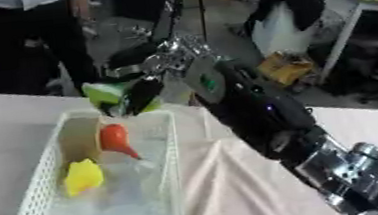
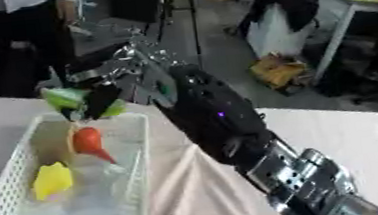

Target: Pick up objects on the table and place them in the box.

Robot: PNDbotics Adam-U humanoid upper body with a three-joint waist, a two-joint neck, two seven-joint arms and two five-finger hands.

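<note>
Left eye view: right hand (image 1: 142,91), fingers curled around a blurred green object (image 1: 107,94), above the far rim of the white basket (image 1: 35,196); orange (image 1: 115,140) and yellow (image 1: 83,177) items lie inside.

Right eye view: basket cut off at 7 o'clock; forearm (image 2: 215,116) enters from 5 o'clock.

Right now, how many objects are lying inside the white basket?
2. A yellow object lies by the left wall of the white basket; an orange-red object lies beyond it. The right hand holds a green object above the far rim.
</note>
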